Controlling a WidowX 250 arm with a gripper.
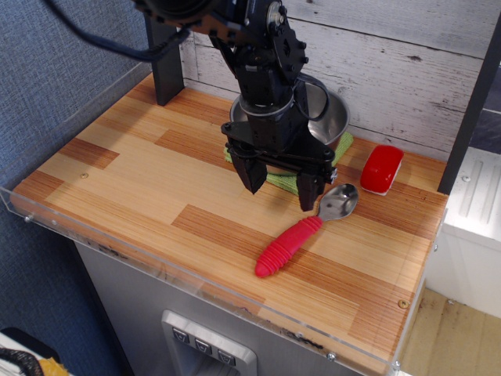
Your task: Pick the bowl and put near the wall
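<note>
Bowl (329,117) sitting on the green cloth (341,144) at the back of the counter (141,176), close under the wall (407,70) of whitewashed planks, mostly hidden behind the black arm; only the shiny right part of the rim and inner side showing. Hand (280,188) hanging in front of the bowl, fingers spread wide apart and pointing down, gripping nothing, tips hovering over the cloth's front edge and the bare wood just ahead of it. Right finger (308,192) standing just beside the metal head of the spoon (301,229), not clearly touching it. Spoon lying diagonally on the counter, red ribbed handle pointing toward the front edge. Red block (381,168) resting to the right of the bowl, near the wall. Dark post (163,55) standing at the back left corner, next to the blue panel (55,70).
</note>
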